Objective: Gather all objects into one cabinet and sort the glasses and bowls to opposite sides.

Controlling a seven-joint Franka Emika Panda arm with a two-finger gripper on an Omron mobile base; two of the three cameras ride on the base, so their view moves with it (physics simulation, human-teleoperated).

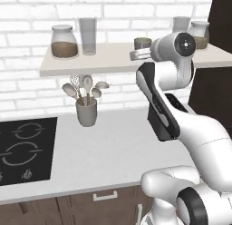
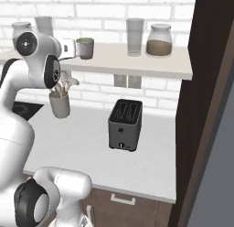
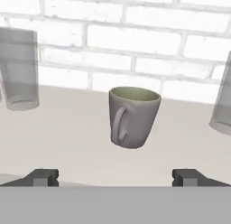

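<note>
Gripper [image 3: 115, 177]: jaws spread wide, nothing between them; raised to shelf height and pointed at the brick wall, fingertips [image 3: 43, 177] low at either side in the hand view.
Grey-green mug [image 3: 133, 117]: upright on the wall shelf [image 1: 108, 61], straight ahead of the gripper and apart from it; handle faces the camera, a little to the left; pale olive inside. Seen in the left base view [image 1: 142, 42] just past the wrist, and in the right base view [image 2: 85, 47] just beside the hand.
Tall clear glass [image 1: 88, 36]: upright on the same shelf, left of the mug in the left base view; in the hand view [image 3: 18, 69] at the left edge.
Second clear glass [image 3: 223, 99]: at the right edge in the hand view, cut off by the frame.
Jar with brown contents [image 1: 63, 41]: lidded, on the shelf beside the tall glass.
Second jar [image 1: 200, 34]: on the shelf, partly behind the arm.
Utensil holder [image 1: 86, 111]: grey, on the counter [image 1: 104, 151] under the shelf, holding spoons.
Toaster [image 2: 124, 124]: dark, on the counter near the wall.
Hob [image 1: 22, 149]: black, at the counter's left end.
Tall cabinet [image 2: 205, 84]: dark brown, at the right of the right base view.
</note>
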